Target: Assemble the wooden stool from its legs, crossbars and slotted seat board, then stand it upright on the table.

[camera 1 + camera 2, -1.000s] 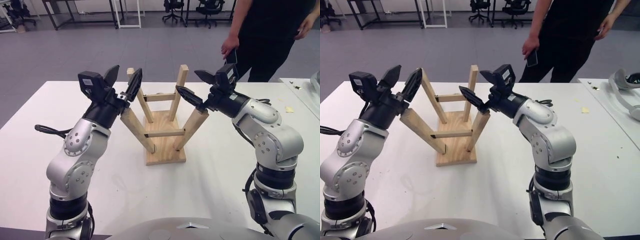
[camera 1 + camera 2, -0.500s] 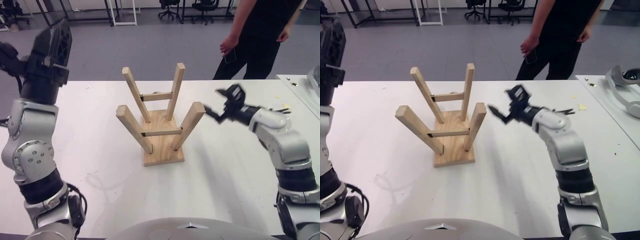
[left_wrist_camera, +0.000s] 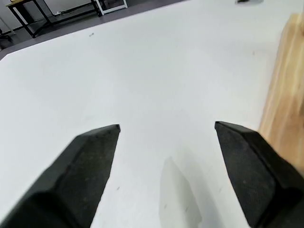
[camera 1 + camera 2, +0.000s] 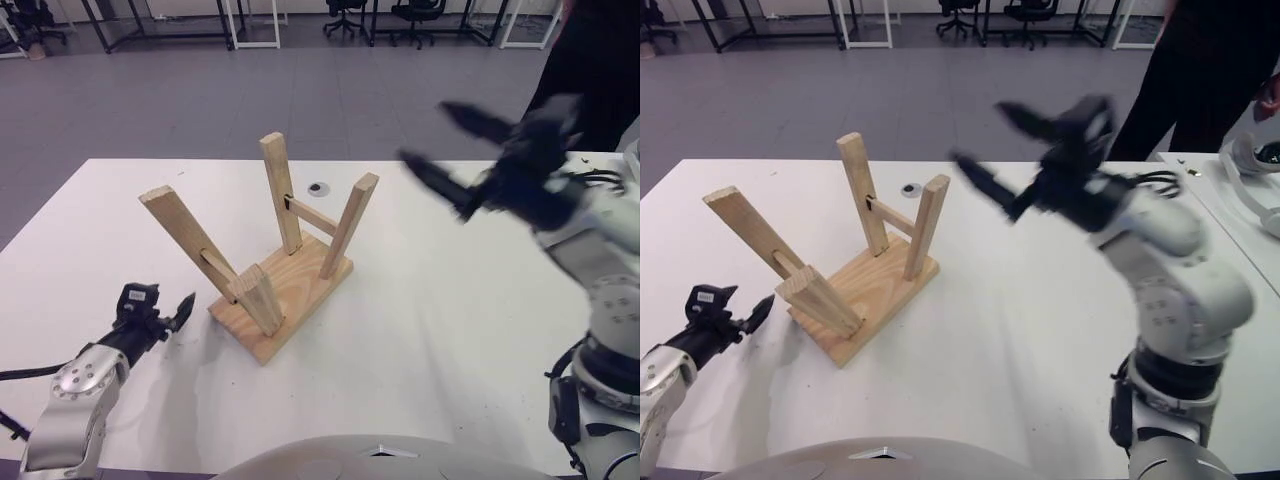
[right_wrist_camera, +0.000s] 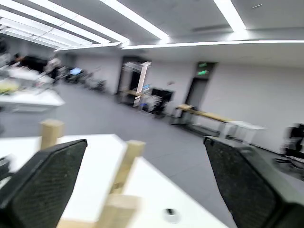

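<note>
The wooden stool (image 4: 290, 300) rests upside down on the white table (image 4: 450, 330), seat board flat and legs pointing up, with crossbars (image 4: 312, 215) joining them. My left gripper (image 4: 165, 305) is open and hovers low over the table, a short way left of the seat board. In the left wrist view its fingers (image 3: 90, 156) are spread, with a wooden edge (image 3: 285, 95) beside them. My right gripper (image 4: 423, 130) is open wide and raised in the air to the right of the stool, touching nothing. The right wrist view looks past its fingers (image 5: 42, 180) to leg tops (image 5: 126, 161).
A small dark round thing (image 4: 318, 187) lies on the table behind the stool. A person in dark clothes (image 4: 600, 60) stands beyond the far right corner. A white object (image 4: 1252, 160) sits at the right edge.
My left arm dropped from high at the left to just above the table. My right gripper rose and stayed open. The stool now sits turned at an angle and further left.
</note>
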